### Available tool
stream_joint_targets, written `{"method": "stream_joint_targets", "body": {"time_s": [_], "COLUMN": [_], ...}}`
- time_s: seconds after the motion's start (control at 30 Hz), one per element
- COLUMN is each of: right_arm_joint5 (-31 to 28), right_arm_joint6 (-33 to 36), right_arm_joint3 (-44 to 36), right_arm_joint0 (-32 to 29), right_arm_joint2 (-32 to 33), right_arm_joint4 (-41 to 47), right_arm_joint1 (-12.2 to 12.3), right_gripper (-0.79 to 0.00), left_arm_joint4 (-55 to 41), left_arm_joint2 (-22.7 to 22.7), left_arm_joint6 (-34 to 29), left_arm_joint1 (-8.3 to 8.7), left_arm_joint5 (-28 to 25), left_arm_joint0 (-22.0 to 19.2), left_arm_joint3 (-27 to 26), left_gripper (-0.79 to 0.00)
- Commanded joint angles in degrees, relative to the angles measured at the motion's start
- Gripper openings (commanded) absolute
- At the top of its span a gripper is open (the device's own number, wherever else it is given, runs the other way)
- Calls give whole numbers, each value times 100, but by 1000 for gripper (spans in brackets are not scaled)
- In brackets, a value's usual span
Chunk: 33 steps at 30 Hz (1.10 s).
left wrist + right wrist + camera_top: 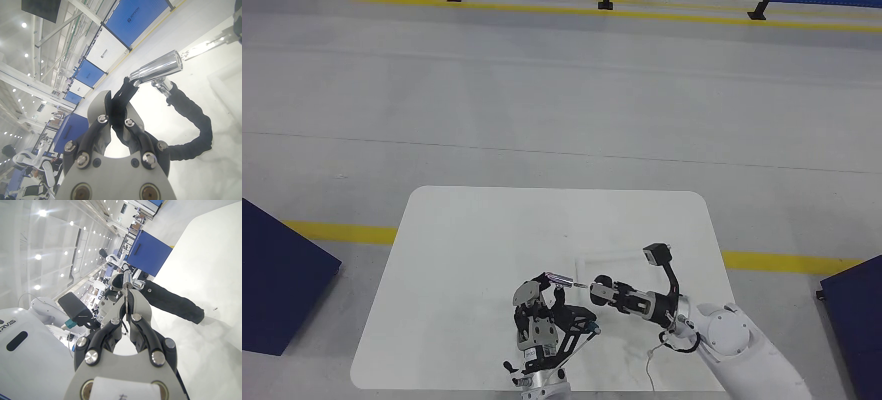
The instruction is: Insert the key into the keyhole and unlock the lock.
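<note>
As the parts stand: your right gripper (127, 303) is closed on the head of the key (126, 297), with the blade pointing out past the fingertips.
Left gripper (118, 107): closed narrow on the black sleeved cable (189, 117) of the lock, a short way along from the chrome cylinder (160, 68), which it carries above the table (472, 260).
Key and keyhole (126, 286): the tip is at the cylinder's end face. You cannot tell from these views whether it has entered at all.
Risk 1, misalignment: in the left wrist view the blade meets the face near its rim and at a slant, so a push may skid the tip off the chrome.
Risk 2, soft hold: you grip the cable, not the cylinder. The cable can flex and let the cylinder swing away under pressure.
Risk 3, slip in the grip: the key is flat and thin. A jammed push or an early twist may rotate it in your grip or lever it out.
Risk 4, turning: torque on the key probably twists the whole cylinder on its cable rather than the lock's core.
</note>
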Motion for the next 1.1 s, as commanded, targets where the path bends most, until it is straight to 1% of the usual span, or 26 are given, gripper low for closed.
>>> {"method": "stream_joint_targets", "body": {"time_s": [0.0,1.07], "right_arm_joint5": [9,148], "right_arm_joint6": [27,84], "right_arm_joint3": [12,128], "right_arm_joint0": [12,122], "right_arm_joint2": [0,-40], "right_arm_joint4": [0,9], "right_arm_joint1": [-7,-141], "right_gripper": [-785,-785], "left_arm_joint4": [0,0], "left_arm_joint2": [0,0], "left_arm_joint6": [0,0], "left_arm_joint1": [0,0], "left_arm_joint5": [0,0], "left_arm_joint0": [0,0], "left_arm_joint3": [0,0], "left_gripper": [-785,-785]}}
